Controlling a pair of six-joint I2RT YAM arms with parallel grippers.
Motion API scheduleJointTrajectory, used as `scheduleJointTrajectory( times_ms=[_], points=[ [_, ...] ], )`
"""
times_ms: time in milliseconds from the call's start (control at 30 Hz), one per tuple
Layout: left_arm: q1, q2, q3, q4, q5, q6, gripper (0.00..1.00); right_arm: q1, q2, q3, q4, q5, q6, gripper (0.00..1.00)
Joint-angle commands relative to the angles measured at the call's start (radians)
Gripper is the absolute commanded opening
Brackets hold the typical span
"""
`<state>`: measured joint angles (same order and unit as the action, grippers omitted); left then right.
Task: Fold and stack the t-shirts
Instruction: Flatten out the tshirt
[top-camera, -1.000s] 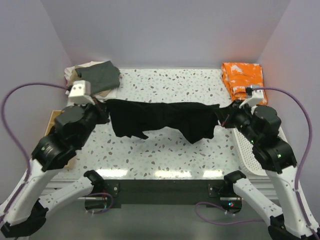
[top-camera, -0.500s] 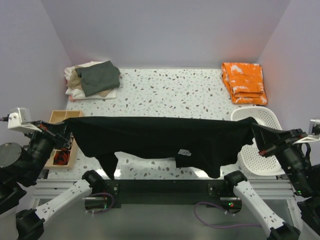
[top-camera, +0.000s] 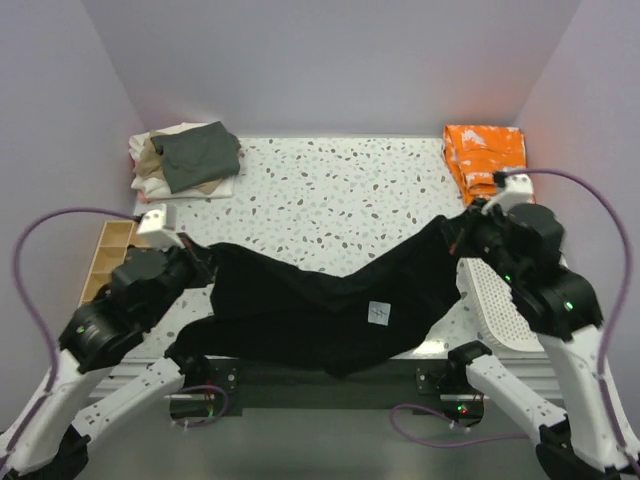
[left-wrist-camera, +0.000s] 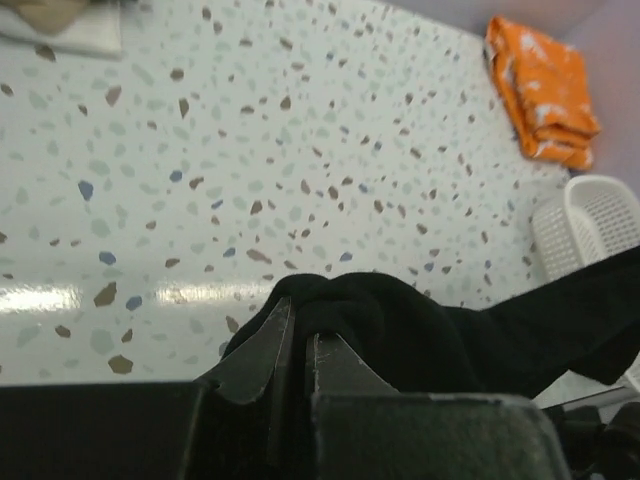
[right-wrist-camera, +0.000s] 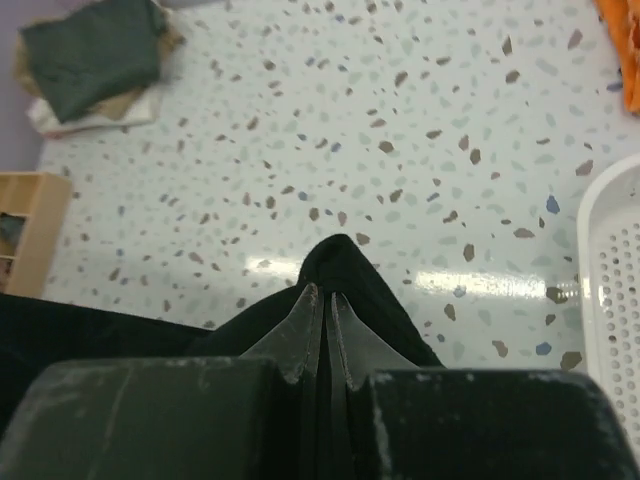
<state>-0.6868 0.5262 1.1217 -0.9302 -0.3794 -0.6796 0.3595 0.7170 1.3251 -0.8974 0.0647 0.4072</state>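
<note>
Black t-shirt (top-camera: 300, 310) dropped, overhanging table (top-camera: 330, 190) edge.

Plain black all over, that's the black t-shirt (top-camera: 300, 310), and there's its small white label (top-camera: 378, 314) showing a faint dark mark. The table (top-camera: 340, 190) is white terrazzo, flecked with brown, grey and the odd blue chip. The folded shirts come in muted tones: a grey-green shirt (top-camera: 198, 152), a tan shirt (top-camera: 149, 157), a cream shirt (top-camera: 152, 190). The orange cloth (top-camera: 487, 160) is blotched with white. The perforated basket (top-camera: 497, 305) is white, the wooden tray (top-camera: 103, 255) pale honey, and the walls (top-camera: 330, 60) soft lilac.
</note>
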Motion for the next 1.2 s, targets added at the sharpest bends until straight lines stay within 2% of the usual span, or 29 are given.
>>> scheduleJointTrajectory(
  times_ms=[0, 67, 167, 200, 233, 267, 300, 367, 433, 467, 500, 567, 667, 733, 867, 1033, 1167],
  points=[
    [0.006, 0.06, -0.252, 0.322, 0.016, -0.031, 0.0, -0.002, 0.149, -0.121, 0.181, 0.095, 0.012, 0.0],
    [0.006, 0.127, -0.321, 0.424, -0.036, -0.035, 0.0, -0.002, 0.244, -0.144, 0.236, 0.159, 0.007, 0.0],
    [0.004, 0.26, -0.341, 0.514, -0.15, -0.014, 0.0, -0.004, 0.381, -0.162, 0.309, 0.262, -0.001, 0.0],
    [0.009, 0.41, -0.326, 0.562, -0.29, -0.003, 0.0, -0.01, 0.524, -0.124, 0.362, 0.317, -0.013, 0.0],
    [0.018, 0.484, -0.321, 0.595, -0.302, 0.006, 0.05, -0.011, 0.565, -0.113, 0.394, 0.322, -0.019, 0.0],
    [0.041, 0.52, -0.318, 0.616, -0.3, 0.017, 0.14, -0.017, 0.597, -0.095, 0.414, 0.316, -0.025, 0.0],
    [0.049, 0.553, -0.316, 0.626, -0.312, 0.02, 0.29, -0.017, 0.661, -0.083, 0.428, 0.313, -0.039, 0.0],
    [0.076, 0.623, -0.329, 0.694, -0.311, 0.049, 0.29, -0.024, 0.711, -0.054, 0.46, 0.323, -0.042, 0.0],
    [0.098, 0.67, -0.326, 0.723, -0.294, 0.078, 0.57, -0.031, 0.766, -0.043, 0.492, 0.291, -0.06, 0.0],
    [0.107, 0.681, -0.321, 0.728, -0.299, 0.087, 0.95, -0.039, 0.779, -0.029, 0.494, 0.276, -0.068, 0.0],
    [0.107, 0.687, -0.315, 0.719, -0.311, 0.106, 1.0, -0.04, 0.786, -0.026, 0.496, 0.261, -0.074, 0.0],
    [0.107, 0.669, -0.315, 0.723, -0.285, 0.141, 1.0, -0.047, 0.792, -0.035, 0.515, 0.238, -0.084, 0.0],
    [0.105, 0.586, -0.35, 0.752, -0.138, 0.186, 1.0, -0.05, 0.796, -0.049, 0.526, 0.207, -0.091, 0.0],
    [0.104, 0.549, -0.37, 0.742, 0.009, 0.18, 1.0, -0.053, 0.799, -0.055, 0.528, 0.198, -0.093, 0.0],
    [0.084, 0.558, -0.43, 0.731, 0.218, 0.127, 1.0, -0.056, 0.8, -0.073, 0.54, 0.182, -0.084, 0.0],
    [-0.035, 0.598, -0.545, 0.844, 0.232, 0.035, 1.0, -0.056, 0.817, -0.086, 0.546, 0.172, -0.076, 0.0],
    [-0.125, 0.698, -0.548, 0.893, 0.113, -0.011, 1.0, -0.057, 0.822, -0.104, 0.555, 0.164, -0.074, 0.0]
  ],
)
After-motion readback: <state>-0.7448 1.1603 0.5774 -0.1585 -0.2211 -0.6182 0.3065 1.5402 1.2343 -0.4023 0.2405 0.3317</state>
